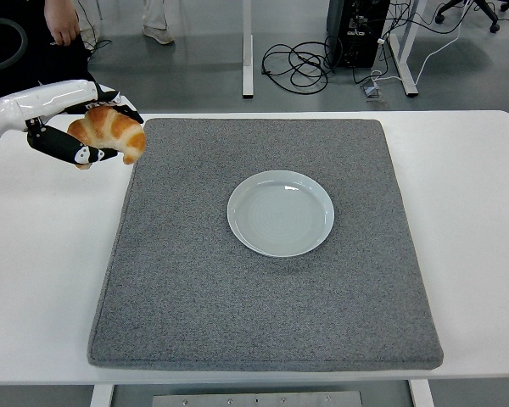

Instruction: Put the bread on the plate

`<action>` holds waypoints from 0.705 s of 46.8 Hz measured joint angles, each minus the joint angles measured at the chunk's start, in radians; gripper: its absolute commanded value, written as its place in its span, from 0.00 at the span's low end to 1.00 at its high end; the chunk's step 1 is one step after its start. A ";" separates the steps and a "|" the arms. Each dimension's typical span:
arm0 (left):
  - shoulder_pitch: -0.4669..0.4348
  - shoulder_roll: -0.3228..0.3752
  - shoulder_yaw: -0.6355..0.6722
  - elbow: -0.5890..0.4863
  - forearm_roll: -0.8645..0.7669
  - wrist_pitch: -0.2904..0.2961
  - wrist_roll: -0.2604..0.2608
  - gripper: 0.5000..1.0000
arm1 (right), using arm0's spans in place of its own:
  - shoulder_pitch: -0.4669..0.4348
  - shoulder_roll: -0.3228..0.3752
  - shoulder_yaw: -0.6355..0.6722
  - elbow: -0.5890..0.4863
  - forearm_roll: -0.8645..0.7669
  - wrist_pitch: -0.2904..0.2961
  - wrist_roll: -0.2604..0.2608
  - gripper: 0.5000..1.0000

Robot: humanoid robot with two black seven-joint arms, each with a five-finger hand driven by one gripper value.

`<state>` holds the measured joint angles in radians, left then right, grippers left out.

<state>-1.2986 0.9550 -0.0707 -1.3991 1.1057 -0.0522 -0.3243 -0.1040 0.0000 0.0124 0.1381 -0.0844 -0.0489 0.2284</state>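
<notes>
The bread is a golden croissant point(112, 131). My left hand point(83, 127) is shut on it and holds it in the air above the table's far left, just left of the grey mat's point(263, 280) back left corner. The pale blue plate point(280, 213) lies empty near the middle of the mat, well to the right of the hand and nearer to me. My right arm is out of view.
The white table point(475, 220) extends on both sides of the mat. A person in dark clothes point(34, 42) stands behind the table's far left corner, close to my raised left arm. Cables and a computer tower lie on the floor beyond.
</notes>
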 measured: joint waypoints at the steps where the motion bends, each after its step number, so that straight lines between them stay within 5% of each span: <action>1: -0.002 -0.019 0.000 0.009 -0.002 0.000 0.006 0.00 | 0.000 0.000 0.000 0.000 0.000 0.000 0.000 1.00; 33: -0.002 -0.532 0.011 0.428 -0.074 0.007 0.044 0.00 | -0.001 0.000 0.000 0.000 0.000 0.000 0.000 1.00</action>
<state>-1.3011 0.4233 -0.0600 -0.9711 1.0314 -0.0449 -0.2807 -0.1050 0.0000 0.0126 0.1379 -0.0843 -0.0493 0.2285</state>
